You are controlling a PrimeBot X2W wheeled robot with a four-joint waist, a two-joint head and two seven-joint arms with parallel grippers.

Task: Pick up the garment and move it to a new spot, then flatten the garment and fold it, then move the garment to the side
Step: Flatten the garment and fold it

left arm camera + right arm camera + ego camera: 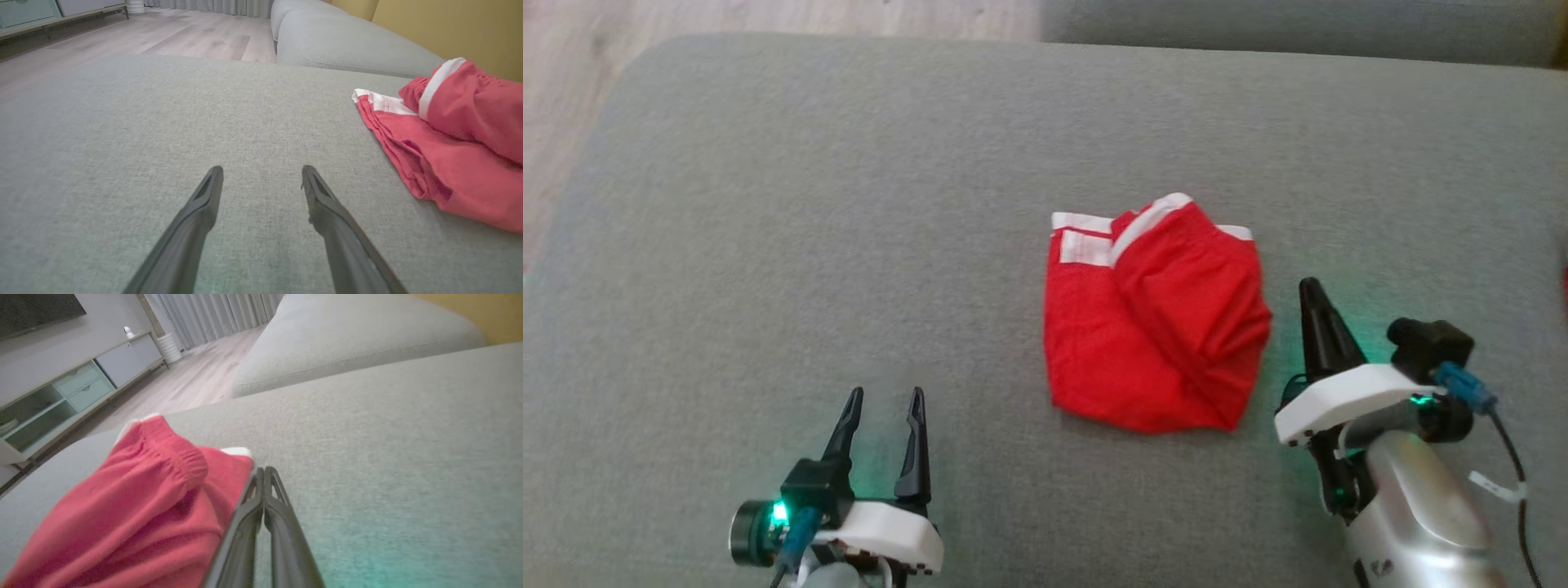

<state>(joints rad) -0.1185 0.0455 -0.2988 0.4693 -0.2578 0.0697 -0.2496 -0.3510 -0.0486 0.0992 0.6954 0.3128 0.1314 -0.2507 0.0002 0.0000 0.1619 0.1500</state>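
Observation:
The garment (1156,327) is a pair of red shorts with white trim, lying folded over on the grey sofa cushion (849,204). It also shows at the right of the left wrist view, garment (457,139), and at the lower left of the right wrist view, garment (139,510). My right gripper (1311,286) stands just right of the garment, tilted on its side, fingers pressed together with nothing between them; in its own view the right gripper (263,471) tips meet beside the cloth's edge. My left gripper (886,398) rests open at the lower left, well clear of the garment, and empty, left gripper (261,171).
The cushion's left edge drops to a wooden floor (572,82). A second grey cushion (347,45) lies beyond, with a yellow wall (449,24) behind it. A low cabinet (73,392) stands across the room.

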